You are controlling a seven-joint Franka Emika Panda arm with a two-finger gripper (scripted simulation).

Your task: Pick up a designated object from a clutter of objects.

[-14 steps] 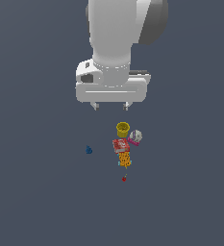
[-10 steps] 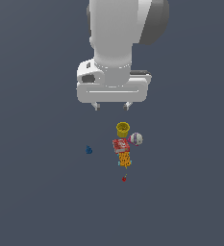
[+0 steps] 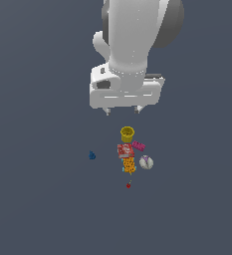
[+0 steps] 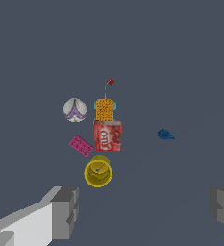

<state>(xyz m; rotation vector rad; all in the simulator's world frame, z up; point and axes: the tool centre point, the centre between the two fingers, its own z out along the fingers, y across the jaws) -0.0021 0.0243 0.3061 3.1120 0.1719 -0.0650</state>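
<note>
Tool [image 3: 122, 110] hangs open above the clutter; red box [image 4: 108, 136] apparently touches the orange box [image 4: 105, 109].

Seven small items are counted on the dark grey floor. One red box [image 4: 107, 136] with white and yellow print is seen at the middle of the cluster. One orange dotted box [image 4: 105, 109] is found just beside it. One yellow cup [image 4: 98, 173] is counted on the red box's other side. One pink brick [image 4: 80, 145] and one whitish ball [image 4: 75, 109] with purple marking are counted together on one flank. One tiny red bit [image 4: 110, 82] and one blue bit [image 4: 164, 134] are noted, the blue one well apart.
</note>
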